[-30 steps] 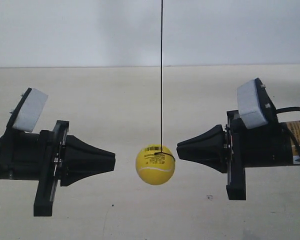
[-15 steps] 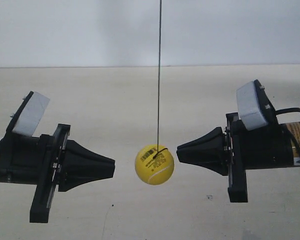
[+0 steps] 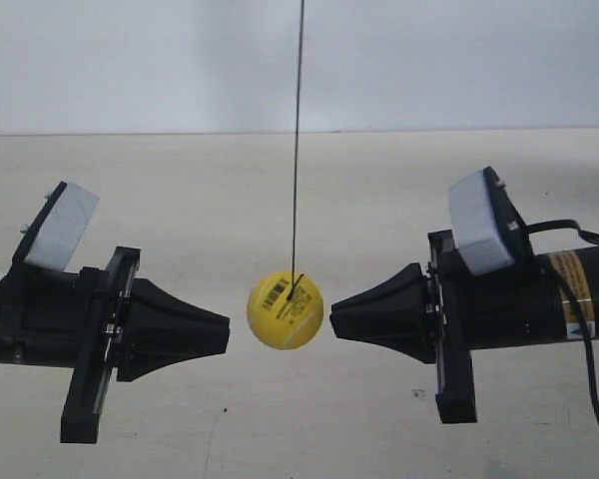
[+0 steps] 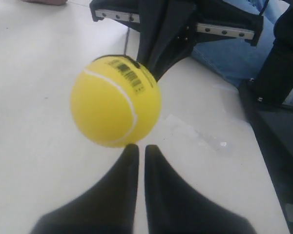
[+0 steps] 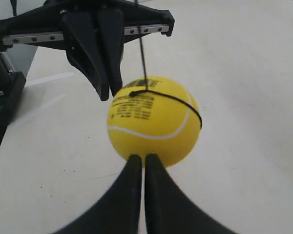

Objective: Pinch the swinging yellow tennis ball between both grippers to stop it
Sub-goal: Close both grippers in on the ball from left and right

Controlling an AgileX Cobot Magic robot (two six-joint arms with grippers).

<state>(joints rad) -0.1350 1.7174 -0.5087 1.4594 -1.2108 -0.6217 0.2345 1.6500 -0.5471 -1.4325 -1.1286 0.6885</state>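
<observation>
Round yellow tennis ball (image 3: 285,310) hangs between tapered black left pincer (image 4: 137,147) and right pincer (image 5: 139,157), both closed.

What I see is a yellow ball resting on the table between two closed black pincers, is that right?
Not quite. The yellow tennis ball hangs above the table from a thin dark string, as the exterior view shows. The rest holds: it is between the pincer at the exterior view's left and the pincer at the exterior view's right, both closed.
</observation>
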